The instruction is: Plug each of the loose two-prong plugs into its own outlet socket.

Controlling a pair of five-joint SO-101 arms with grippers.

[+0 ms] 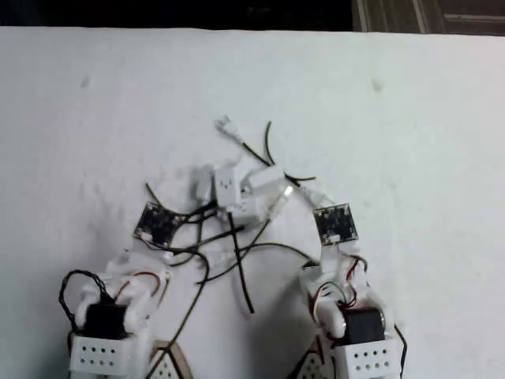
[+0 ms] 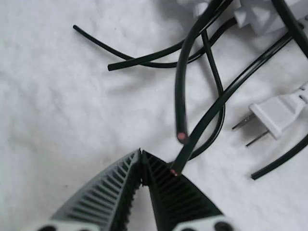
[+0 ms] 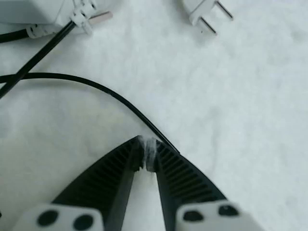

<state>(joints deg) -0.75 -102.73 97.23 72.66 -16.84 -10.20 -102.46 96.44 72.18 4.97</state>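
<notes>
mid-table on white cloth (image 1: 426,118), 1 outlet cluster (image 1: 227,188) sits in black cords (image 2: 179,96). 1 loose plug (image 2: 276,113) lies near the left gripper (image 2: 142,156), 1 second plug (image 3: 202,12) near the right gripper (image 3: 146,147). both grippers pinched closed, empty; dark room behind.

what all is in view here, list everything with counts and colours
outlet sockets: count unclear, white, bunched at mid-table
two-prong plugs: at least two, white; one on the far side of the bunch, one lying loose beside the cables
cables: several, black, tangled from the bunch toward the arms, some with cut ends
table cover: one, white
arms: two, white with black motors, at the near edge
left end effector: one, dark ribbed fingers, shut, a cable end touching its outer side
right end effector: one, dark ribbed fingers, shut, a cable running beside its tip
</notes>
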